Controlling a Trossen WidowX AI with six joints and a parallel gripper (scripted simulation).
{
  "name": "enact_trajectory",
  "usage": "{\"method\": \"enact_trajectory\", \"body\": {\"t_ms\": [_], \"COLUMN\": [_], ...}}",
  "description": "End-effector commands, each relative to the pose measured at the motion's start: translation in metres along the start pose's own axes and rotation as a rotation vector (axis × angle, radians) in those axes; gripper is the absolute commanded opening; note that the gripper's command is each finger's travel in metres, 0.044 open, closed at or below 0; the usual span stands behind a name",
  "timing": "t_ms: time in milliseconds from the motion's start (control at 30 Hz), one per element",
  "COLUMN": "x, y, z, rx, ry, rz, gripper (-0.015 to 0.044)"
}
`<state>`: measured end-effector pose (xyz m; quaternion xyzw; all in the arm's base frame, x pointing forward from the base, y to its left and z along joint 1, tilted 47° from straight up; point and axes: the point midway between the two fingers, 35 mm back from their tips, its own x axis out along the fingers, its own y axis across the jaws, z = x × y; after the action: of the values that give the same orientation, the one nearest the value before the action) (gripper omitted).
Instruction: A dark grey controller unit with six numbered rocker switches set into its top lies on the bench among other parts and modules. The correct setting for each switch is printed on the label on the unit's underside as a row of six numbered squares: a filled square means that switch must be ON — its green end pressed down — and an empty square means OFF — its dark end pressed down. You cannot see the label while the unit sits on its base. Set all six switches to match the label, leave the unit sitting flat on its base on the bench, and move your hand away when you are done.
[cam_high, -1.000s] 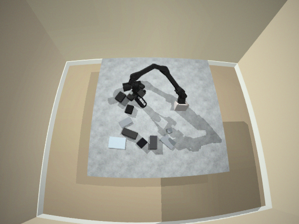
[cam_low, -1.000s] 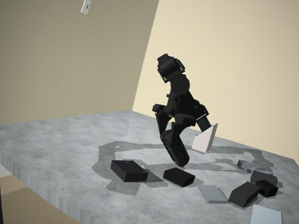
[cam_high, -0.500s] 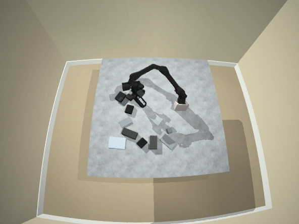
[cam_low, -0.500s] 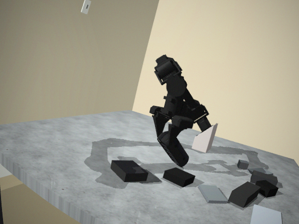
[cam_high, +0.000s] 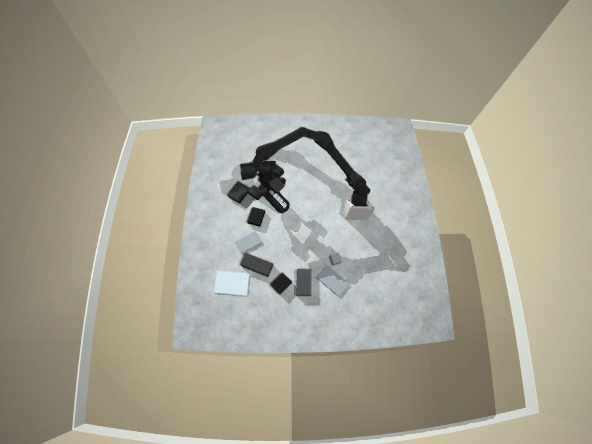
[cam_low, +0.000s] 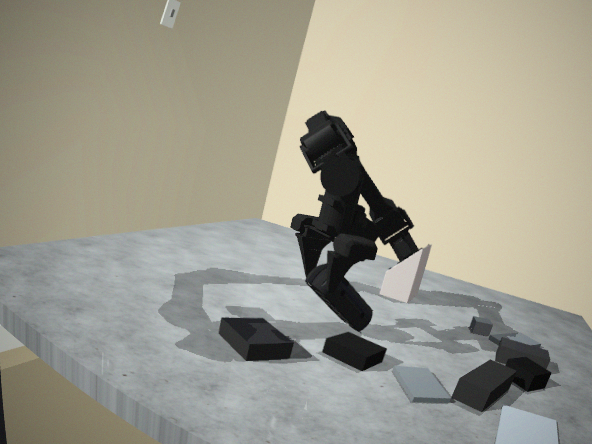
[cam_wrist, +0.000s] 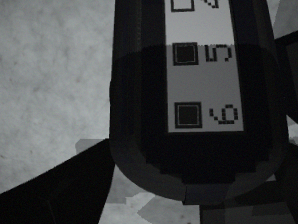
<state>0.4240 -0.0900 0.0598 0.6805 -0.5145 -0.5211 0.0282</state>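
Note:
The dark grey controller unit (cam_high: 278, 200) (cam_low: 345, 301) (cam_wrist: 135, 105) is off the bench, tilted, with its underside turned up towards the wrist camera. Its white label (cam_wrist: 205, 80) is a narrow strip down the middle of the wrist view. The squares numbered 5 and 6 are filled, and the square for 4 at the top edge looks empty. Squares 1 to 3 are out of view, and the switches are hidden. My gripper (cam_high: 266, 187) (cam_low: 324, 270) is shut on the unit's upper end and holds it above the grey bench (cam_high: 390, 300) (cam_low: 100, 300).
A black box (cam_high: 256, 216) (cam_low: 354, 350) and a dark module (cam_high: 239, 191) (cam_low: 255, 337) lie just beside the held unit. Further out lie a light grey plate (cam_high: 249, 242) (cam_low: 421, 382), a white plate (cam_high: 232, 283) (cam_low: 527, 425), and several dark modules. The arm's pale base block (cam_high: 358, 210) (cam_low: 405, 277) stands to the right.

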Motion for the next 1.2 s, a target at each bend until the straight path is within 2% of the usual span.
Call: {"method": "enact_trajectory", "body": {"t_ms": [0, 1167], "x": [0.01, 0.034], "y": [-0.001, 0.0], "z": [0.003, -0.012], "rx": [-0.019, -0.019], "ry": [-0.019, -0.018], "rz": [0.015, 0.016], "gripper": [0.0338, 0.0338]}}
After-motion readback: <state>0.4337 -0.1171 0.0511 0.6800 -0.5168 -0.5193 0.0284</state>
